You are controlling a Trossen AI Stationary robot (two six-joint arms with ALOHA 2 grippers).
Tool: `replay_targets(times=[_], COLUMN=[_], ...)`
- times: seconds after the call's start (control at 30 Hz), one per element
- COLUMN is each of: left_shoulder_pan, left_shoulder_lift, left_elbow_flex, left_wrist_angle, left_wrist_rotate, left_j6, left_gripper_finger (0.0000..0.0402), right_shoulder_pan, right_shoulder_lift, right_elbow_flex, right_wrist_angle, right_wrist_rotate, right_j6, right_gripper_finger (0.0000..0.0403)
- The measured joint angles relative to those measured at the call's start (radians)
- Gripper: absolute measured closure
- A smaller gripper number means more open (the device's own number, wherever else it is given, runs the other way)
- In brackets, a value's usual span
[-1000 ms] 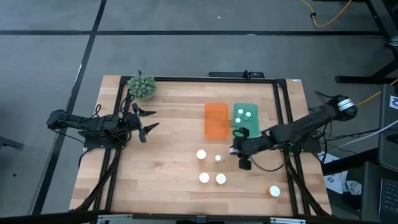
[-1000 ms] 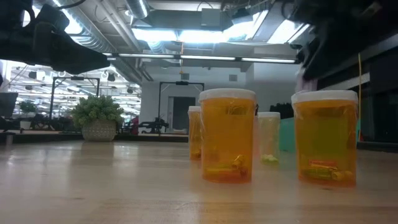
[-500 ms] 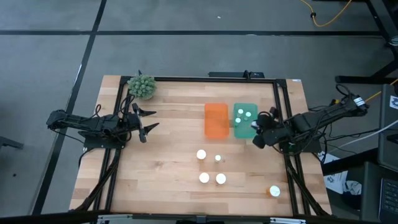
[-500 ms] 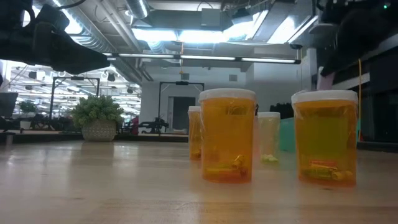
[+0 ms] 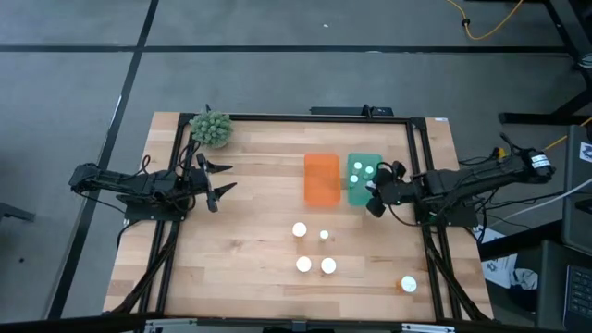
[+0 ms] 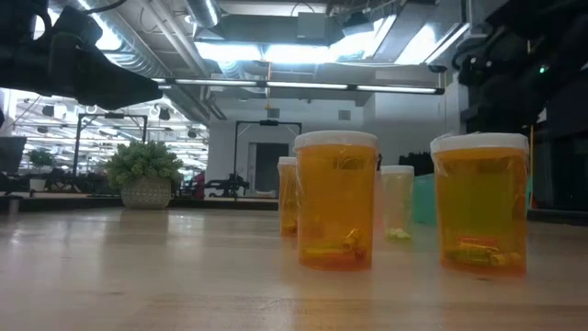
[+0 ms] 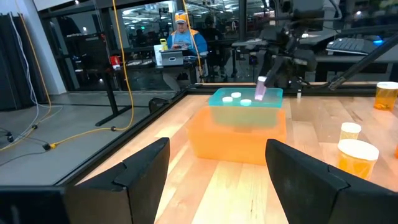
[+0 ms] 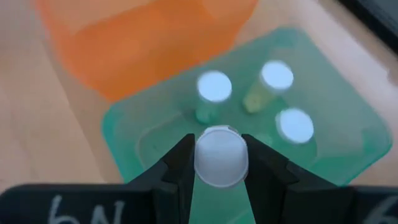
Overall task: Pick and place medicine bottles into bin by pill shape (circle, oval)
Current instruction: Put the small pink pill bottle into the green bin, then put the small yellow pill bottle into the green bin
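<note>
1. At the far left of your table, the left gripper waits above bare wood near the plant; in its wrist view you see both dark fingers spread wide with nothing between them.
2. Moving right, four medicine bottles stand loose on the wood in front of the bins: one, a smaller one beside it, then a pair and nearer the front edge.
3. The orange bin sits mid-table with no bottles showing in it from above.
4. Just to its right you have the green bin, holding three white-capped bottles and.
5. The right gripper hangs over the near part of the green bin. Its wrist view shows the fingers closed on a white-capped bottle, held above the bin floor.
6. At the far right front corner, one orange-tinted bottle stands alone, well apart from the rest.
</note>
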Motion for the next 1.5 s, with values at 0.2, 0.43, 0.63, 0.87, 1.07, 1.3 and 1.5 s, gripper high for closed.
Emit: replay_targets(times=[0.2,0.43,0.63,0.87,1.07,1.3,1.5], left_shoulder_pan=[0.0,0.0,0.0,0.0,0.0,0.0,0.0], left_shoulder_lift=[0.0,0.0,0.0,0.0,0.0,0.0,0.0], left_elbow_flex=[0.0,0.0,0.0,0.0,0.0,0.0,0.0], left_wrist_angle=[0.0,0.0,0.0,0.0,0.0,0.0,0.0], left_wrist_rotate=[0.0,0.0,0.0,0.0,0.0,0.0,0.0], left_j6=[0.0,0.0,0.0,0.0,0.0,0.0,0.0], left_gripper_finger=[0.0145,0.0145,0.0145,0.0145,0.0145,0.0145,0.0145], right_shoulder_pan=[-0.111,-0.173,-0.184,-0.184,-0.184,-0.134,-0.02], right_shoulder_lift=[0.0,0.0,0.0,0.0,0.0,0.0,0.028], right_elbow_flex=[-0.056,-0.092,-0.092,-0.09,-0.017,0.079,0.048], right_wrist_angle=[0.042,0.079,0.098,0.094,0.092,0.16,0.376], right_wrist_rotate=[-0.053,-0.117,-0.101,-0.083,-0.083,-0.283,-0.601], right_j6=[-0.029,-0.034,-0.034,-0.054,-0.085,-0.195,-0.341], right_gripper_finger=[0.0291,0.029,0.0256,0.0205,0.0196,0.0202,0.0206])
